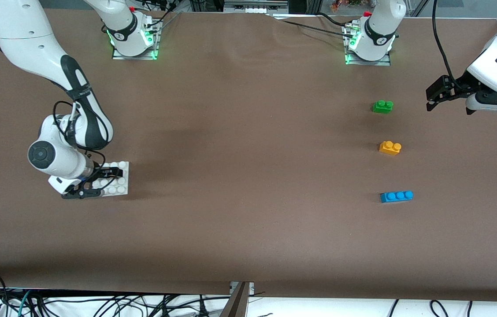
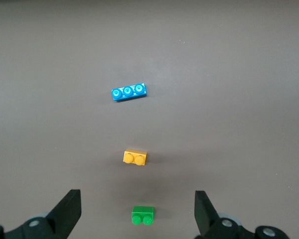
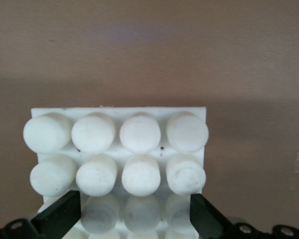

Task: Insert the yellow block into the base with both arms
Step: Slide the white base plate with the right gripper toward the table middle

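Front view: yellow block point(image 1: 390, 148) between green brick point(image 1: 382, 106), blue brick point(image 1: 396, 196).

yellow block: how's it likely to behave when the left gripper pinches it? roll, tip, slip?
The yellow block looks like rigid moulded plastic, so it probably won't deform. It sits flat with flat sides, so rolling seems unlikely; being small and likely light, it may skid or twist if one finger of the open left gripper touches first. Its smooth faces could be a bit slippery.

The table point(image 1: 248, 176) has a matt brown cover, like paper or cloth, a little wrinkled near the robots' edge. The base point(image 3: 118, 149) is smooth white plastic with small dark marks. The yellow block point(image 1: 390, 147) looks plastic
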### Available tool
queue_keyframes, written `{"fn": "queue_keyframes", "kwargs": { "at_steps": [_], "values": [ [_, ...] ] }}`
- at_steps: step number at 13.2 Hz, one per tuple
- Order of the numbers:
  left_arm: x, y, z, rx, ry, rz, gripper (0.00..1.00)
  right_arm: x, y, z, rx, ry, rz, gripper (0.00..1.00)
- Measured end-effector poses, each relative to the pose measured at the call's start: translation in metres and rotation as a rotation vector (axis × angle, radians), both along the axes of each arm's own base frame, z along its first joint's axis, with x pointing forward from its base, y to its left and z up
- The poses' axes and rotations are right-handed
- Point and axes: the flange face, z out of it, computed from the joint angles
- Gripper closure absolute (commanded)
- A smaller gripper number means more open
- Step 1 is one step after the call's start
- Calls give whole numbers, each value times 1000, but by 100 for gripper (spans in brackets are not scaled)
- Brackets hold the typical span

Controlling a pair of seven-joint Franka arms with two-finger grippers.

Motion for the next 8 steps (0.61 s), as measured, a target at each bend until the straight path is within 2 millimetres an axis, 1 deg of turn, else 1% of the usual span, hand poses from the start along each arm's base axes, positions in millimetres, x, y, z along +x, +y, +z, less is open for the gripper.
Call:
{"fn": "queue_keyframes", "kwargs": {
  "at_steps": [3,7,8],
  "values": [
    [0,0,0,0,0,0,0,-3,45,-2,-2,-6,-25,0],
    [0,0,0,0,0,0,0,-6,82,-2,0,-15,-53,0],
    [0,0,0,0,0,0,0,-7,96,-2,0,-20,-58,0]
  ]
}}
